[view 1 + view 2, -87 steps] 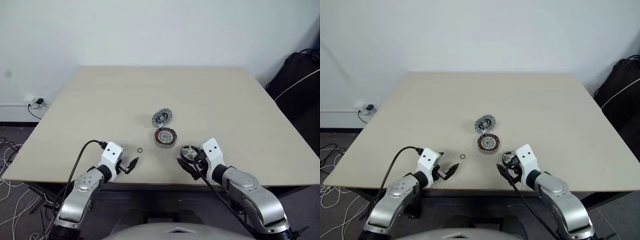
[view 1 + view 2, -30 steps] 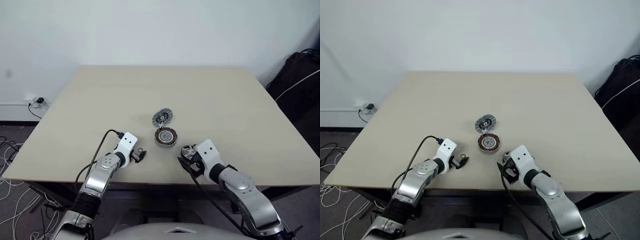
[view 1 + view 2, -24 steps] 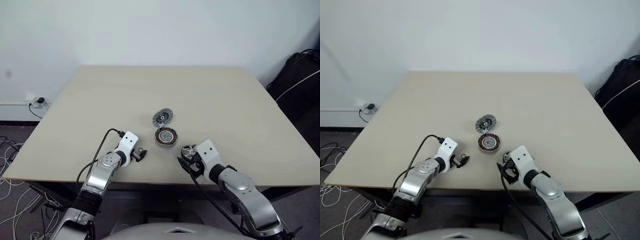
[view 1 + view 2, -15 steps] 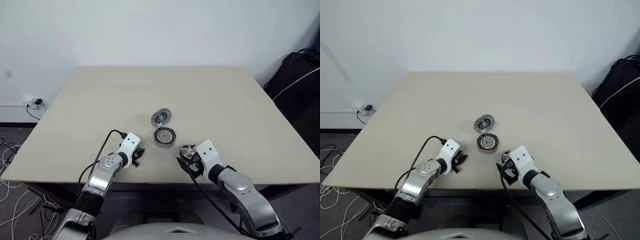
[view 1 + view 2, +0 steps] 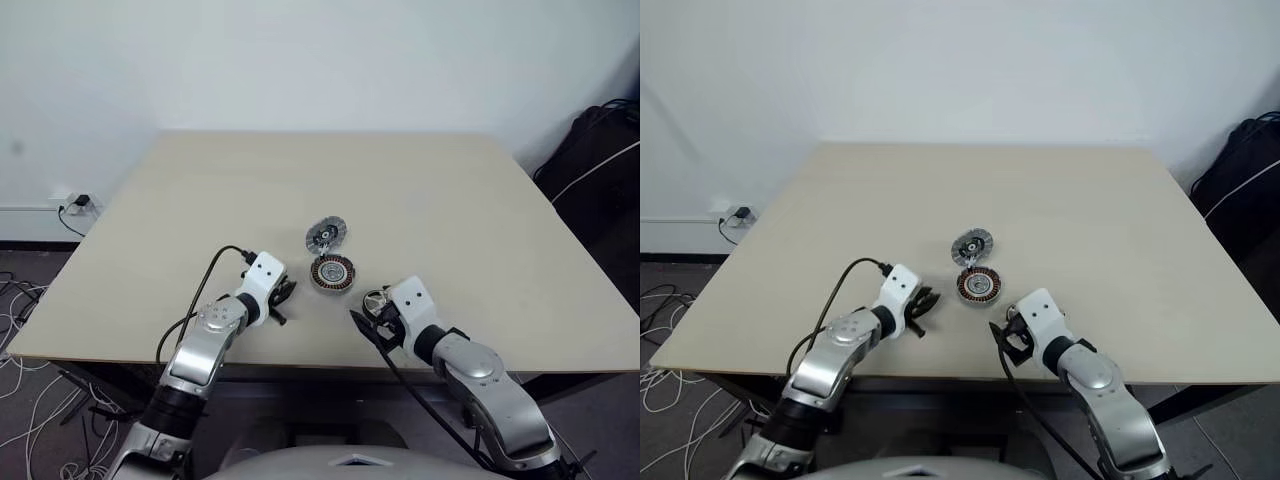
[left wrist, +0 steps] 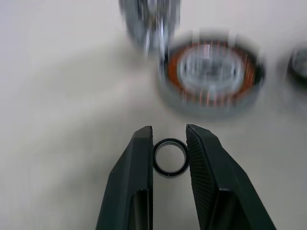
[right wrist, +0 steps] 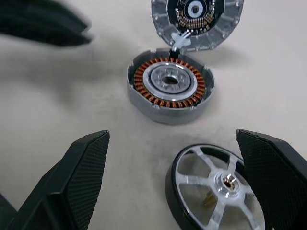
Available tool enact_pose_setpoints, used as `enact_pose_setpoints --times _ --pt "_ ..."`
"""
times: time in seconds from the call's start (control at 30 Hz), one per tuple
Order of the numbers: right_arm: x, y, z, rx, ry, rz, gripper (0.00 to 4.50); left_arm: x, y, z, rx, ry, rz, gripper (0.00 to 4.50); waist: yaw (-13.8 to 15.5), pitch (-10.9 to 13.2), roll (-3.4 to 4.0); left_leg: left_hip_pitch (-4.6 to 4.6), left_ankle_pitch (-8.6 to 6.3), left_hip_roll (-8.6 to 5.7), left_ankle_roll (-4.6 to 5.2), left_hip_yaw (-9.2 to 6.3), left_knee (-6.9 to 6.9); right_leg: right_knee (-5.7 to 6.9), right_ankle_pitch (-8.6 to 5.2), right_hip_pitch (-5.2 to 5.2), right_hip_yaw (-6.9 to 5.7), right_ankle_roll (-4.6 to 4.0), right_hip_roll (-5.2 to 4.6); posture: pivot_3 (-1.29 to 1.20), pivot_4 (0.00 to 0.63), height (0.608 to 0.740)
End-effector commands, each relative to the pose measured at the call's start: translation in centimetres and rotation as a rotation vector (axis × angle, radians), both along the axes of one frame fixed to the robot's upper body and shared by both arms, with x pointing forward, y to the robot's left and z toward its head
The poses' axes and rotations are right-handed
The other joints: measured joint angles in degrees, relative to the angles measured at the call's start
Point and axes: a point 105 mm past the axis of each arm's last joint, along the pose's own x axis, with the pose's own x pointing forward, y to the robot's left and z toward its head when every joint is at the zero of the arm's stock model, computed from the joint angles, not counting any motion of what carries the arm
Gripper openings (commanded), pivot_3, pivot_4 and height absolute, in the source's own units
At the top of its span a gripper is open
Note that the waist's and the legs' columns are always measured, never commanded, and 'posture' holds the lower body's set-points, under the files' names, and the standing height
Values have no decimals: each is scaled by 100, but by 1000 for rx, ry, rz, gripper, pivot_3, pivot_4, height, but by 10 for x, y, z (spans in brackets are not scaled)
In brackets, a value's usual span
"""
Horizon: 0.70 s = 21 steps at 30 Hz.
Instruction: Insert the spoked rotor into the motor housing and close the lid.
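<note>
Rotor (image 7: 218, 187) lies between wide right jaws; left jaws pinch small ring (image 6: 171, 157).

Both arms have that brushed silver metal shell with chunky rounded joints, then a black collar at the wrist and a boxy white wrist block with a couple of small dark dots on its top face. A thin black cable (image 5: 205, 290) loops up out of the left forearm and plugs into the back of the white block, and another black cable (image 5: 400, 375) hangs down under the right arm. Each gripper (image 6: 169, 139) has two dark fingers that taper to blunt tips, with a fine carbon-weave looking texture.
</note>
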Motion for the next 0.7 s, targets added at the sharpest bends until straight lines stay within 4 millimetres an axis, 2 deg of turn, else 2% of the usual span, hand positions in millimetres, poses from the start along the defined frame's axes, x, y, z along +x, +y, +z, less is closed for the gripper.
enact_pose_setpoints --times 0.03,0.2,0.33,0.7 --pt "5 5 8 11 -44 13 4500 14 -18 19 -28 -85 -36 666 -2 -1 1 0 3 0 5 0 0 0 2 0 0 -2 0 0 0 740" --pt "5 7 9 16 -50 11 4500 28 -40 20 -44 -99 -70 666 -13 0 0 -2 12 -1 -6 1 0 -1 10 -3 0 -17 2 0 0 740" --pt "4 7 9 15 -55 3 4500 35 -56 14 -48 -81 -99 666 -11 0 -2 -4 15 -2 -9 1 1 -3 11 -4 0 -17 2 0 0 740" --pt "5 5 12 10 -73 -19 4500 49 -75 -8 -28 -31 -106 666 -18 3 -6 -8 13 -3 -4 1 5 -3 10 -7 0 -9 2 0 0 740"
